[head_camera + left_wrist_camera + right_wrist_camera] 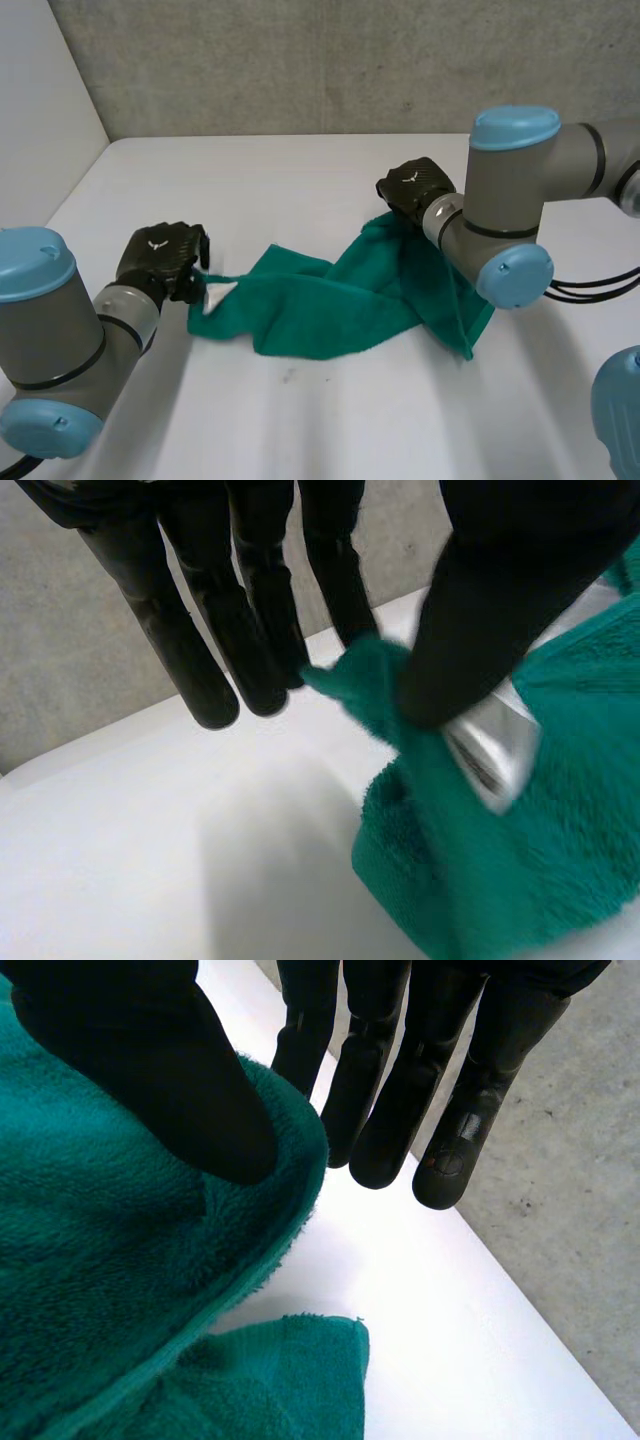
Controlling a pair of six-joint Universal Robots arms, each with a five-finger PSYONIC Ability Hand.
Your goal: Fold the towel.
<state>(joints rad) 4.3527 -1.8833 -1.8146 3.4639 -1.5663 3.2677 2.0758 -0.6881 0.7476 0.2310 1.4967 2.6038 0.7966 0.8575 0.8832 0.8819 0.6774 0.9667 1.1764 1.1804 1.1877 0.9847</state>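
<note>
A green towel lies crumpled across the middle of the white table. Its left corner, with a white label, stretches thin toward my left hand. In the left wrist view that hand has straight fingers and the thumb stands a little off them. The towel corner is pinched between them. My right hand holds the towel's right end raised off the table. In the right wrist view its thumb pinches a folded towel edge against the fingers.
A grey wall runs along the back of the table and a white wall closes its left side. My right forearm hangs over the towel's right part.
</note>
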